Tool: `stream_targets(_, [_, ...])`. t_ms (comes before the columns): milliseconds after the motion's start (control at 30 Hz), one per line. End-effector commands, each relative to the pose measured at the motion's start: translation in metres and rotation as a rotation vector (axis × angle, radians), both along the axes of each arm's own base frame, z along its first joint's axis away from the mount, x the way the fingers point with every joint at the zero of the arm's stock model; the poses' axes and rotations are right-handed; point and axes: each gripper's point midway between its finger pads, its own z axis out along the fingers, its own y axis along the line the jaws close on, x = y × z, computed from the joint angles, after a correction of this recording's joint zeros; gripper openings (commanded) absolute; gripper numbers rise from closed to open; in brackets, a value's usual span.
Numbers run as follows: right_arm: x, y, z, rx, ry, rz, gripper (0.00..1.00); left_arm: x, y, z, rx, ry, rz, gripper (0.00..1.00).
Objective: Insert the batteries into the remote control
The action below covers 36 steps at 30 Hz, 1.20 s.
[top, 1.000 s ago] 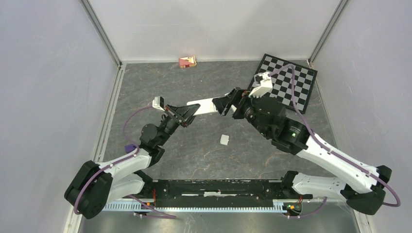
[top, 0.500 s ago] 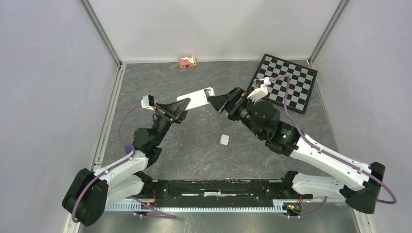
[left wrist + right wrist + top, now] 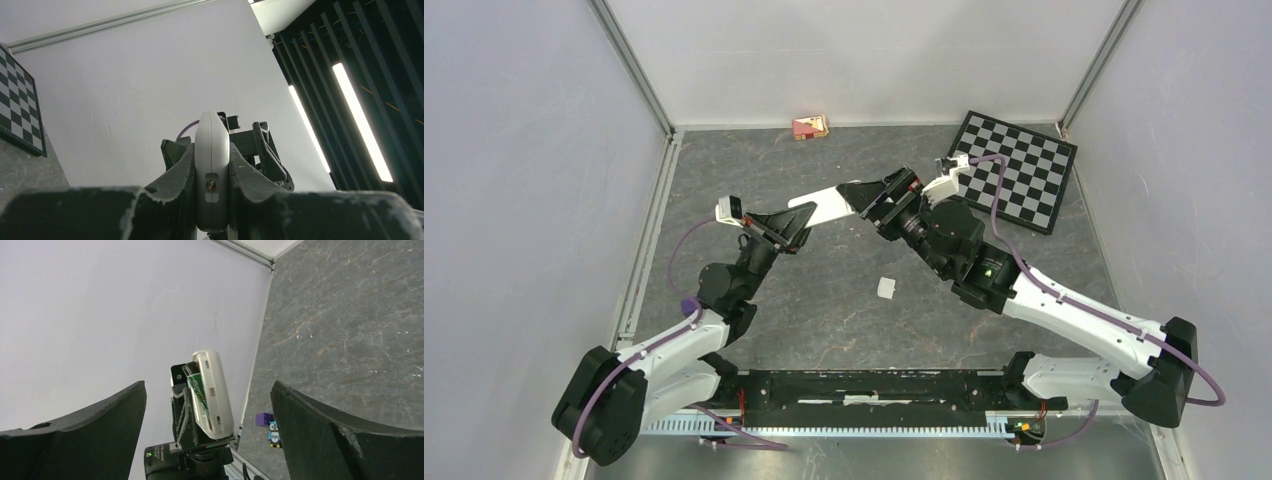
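- Across the last second, my left gripper [image 3: 786,224] shifts left and back, taking the remote control [image 3: 824,206] with it; the white body now slants more steeply in the top view.
- My right gripper [image 3: 856,192] follows leftward. Half a second ago its tips stood just off the remote's far end; now they overlap that end.
- The right forearm swings left too, away from the checkerboard [image 3: 1024,180].
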Motion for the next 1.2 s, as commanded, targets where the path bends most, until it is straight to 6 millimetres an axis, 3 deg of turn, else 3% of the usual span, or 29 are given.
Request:
stream_targets(0, [0.005, -0.004, 0.042, 0.123, -0.045, -0.036, 0.98, -0.004, 0.005, 0.021, -0.015, -0.088, 0.025, 0.02])
stream_targets(533, [0.018, 0.011, 0.044, 0.165, -0.005, 0.003, 0.59, -0.008, 0.003, 0.02, 0.038, -0.16, 0.055, 0.02])
stream_targets(1167, [0.017, 0.018, 0.04, 0.194, 0.003, 0.042, 0.39, -0.007, 0.005, 0.017, 0.036, -0.149, 0.061, 0.02])
